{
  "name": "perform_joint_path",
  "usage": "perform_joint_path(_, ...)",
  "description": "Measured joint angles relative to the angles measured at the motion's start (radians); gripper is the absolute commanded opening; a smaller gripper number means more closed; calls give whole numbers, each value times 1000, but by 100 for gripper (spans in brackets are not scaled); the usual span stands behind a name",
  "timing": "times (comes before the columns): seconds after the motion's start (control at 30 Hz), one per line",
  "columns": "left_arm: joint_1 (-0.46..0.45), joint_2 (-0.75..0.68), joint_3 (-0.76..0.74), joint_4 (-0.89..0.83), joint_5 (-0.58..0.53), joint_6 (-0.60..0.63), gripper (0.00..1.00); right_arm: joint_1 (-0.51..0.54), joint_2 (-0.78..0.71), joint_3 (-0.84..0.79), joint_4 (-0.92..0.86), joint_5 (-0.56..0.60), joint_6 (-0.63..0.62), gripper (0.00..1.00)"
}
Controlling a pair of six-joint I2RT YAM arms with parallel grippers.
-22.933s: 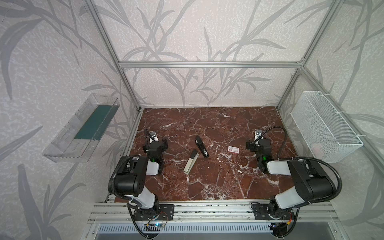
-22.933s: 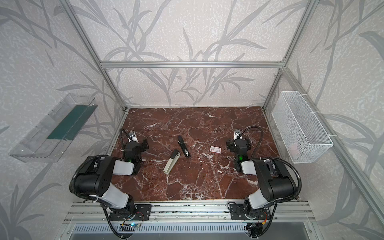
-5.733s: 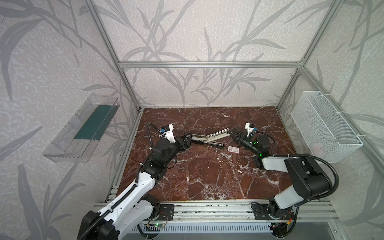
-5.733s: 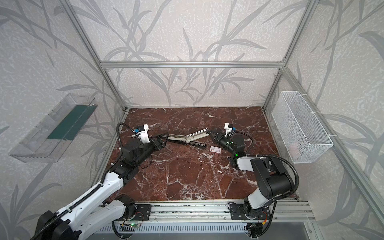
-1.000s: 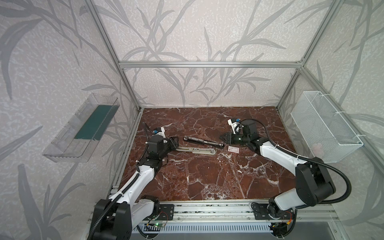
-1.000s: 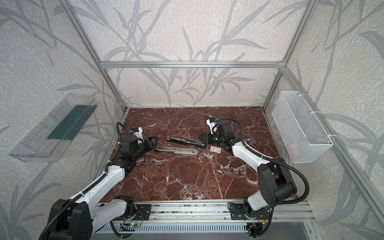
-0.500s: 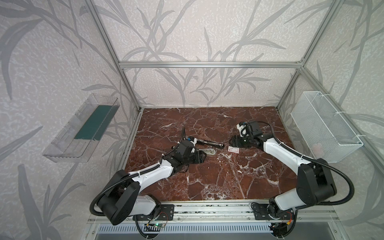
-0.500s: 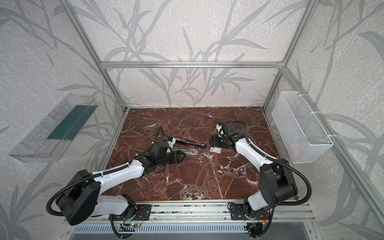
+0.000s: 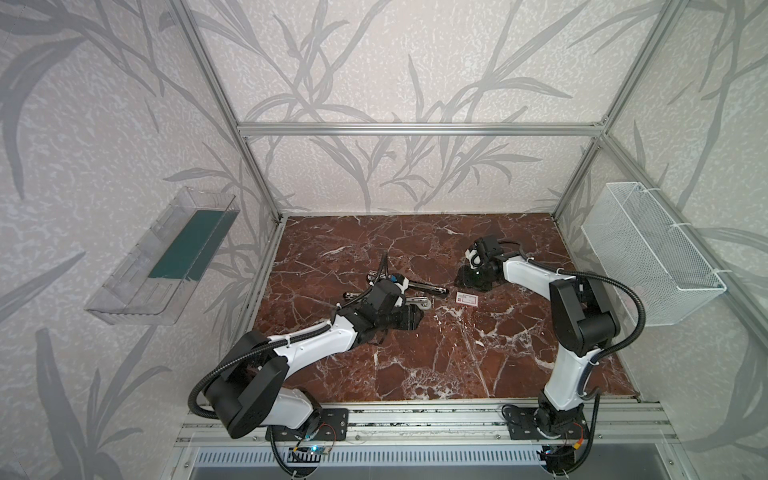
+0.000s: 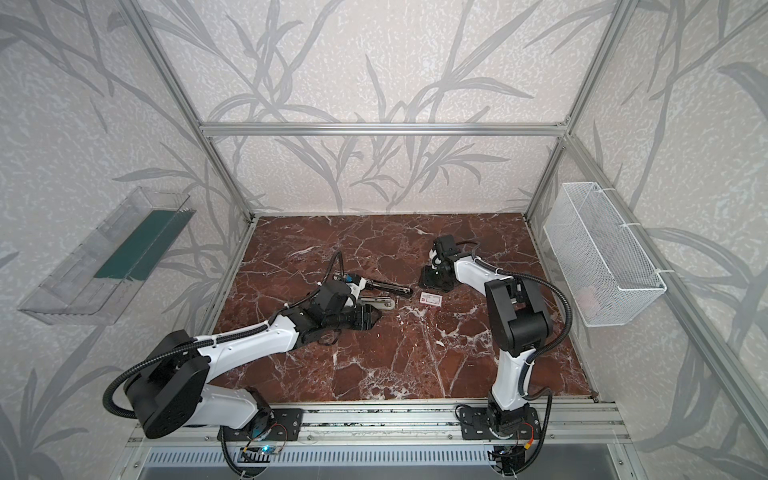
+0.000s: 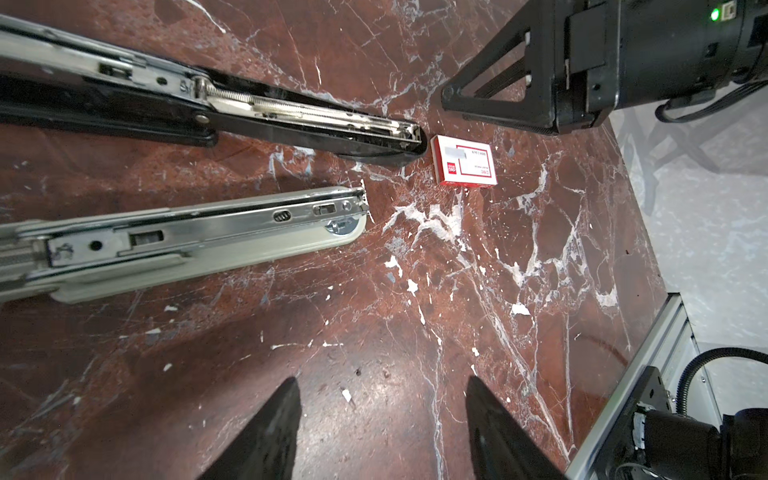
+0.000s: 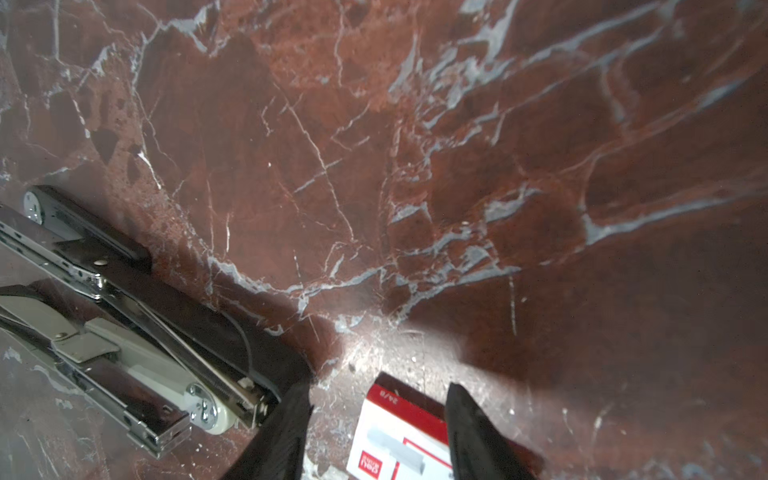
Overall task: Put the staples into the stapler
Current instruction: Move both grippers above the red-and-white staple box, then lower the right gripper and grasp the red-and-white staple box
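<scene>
- The jaws of the right arm [image 9: 528, 270] are seen parted, with nothing held. In the right wrist view a corner of the staple box [image 12: 399, 436] shows between the two black fingers [image 12: 286, 428]. Whether it is touched cannot be told.
- The jaws of the left arm [image 9: 316, 336] are likewise released and empty, held low over bare table [image 9: 415, 374].
- In a top view the staple box [image 9: 467, 298] is found flat on the table, just at 6 o'clock of the right jaws. It lies farther off from the left jaws, at about 2 o'clock, so the right arm is judged the nearer.
- The box is seen closed, and no loose strip of staples is visible anywhere. Its long side is laid roughly from 9 to 3 o'clock.
- The black stapler [image 11: 291, 120] is laid open with its silver rail upward, its long axis also running about 9 to 3 o'clock. Its tip lies just beside the box, at the box's 9 o'clock, and a narrow gap is left between them.
- A beige-grey stapler [image 11: 208, 237] is laid alongside, at 6 o'clock of the black one, between it and the left jaws.
- A short reach toward 6 o'clock by the right arm is judged to be what the coming move turns on, with the jaws brought astride the box's narrow width.
</scene>
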Motion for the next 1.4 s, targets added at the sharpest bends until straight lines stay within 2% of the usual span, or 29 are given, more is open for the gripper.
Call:
perform_joint_path(0.3,-1,79,57,-16,10,17,63,1,-1,-52,8,-66,11,53)
perform_joint_path(0.53,-1,122,109,-32,28,29,53,11,-118,-204,14,-107,44,53)
perform_joint_path(0.7,-2,154,152,-47,58,36,54,34,-191,-254,1,-114,55,56)
perform_joint_path(0.9,-12,232,273,-117,124,52,53,36,-274,-254,-38,-47,20,59)
perform_joint_path(1.07,-13,303,385,-203,176,79,50,53,-307,-244,-113,47,-61,63)
perform_joint_path(1.4,-13,307,388,-256,197,89,51,201,-250,-167,-220,185,-200,67)
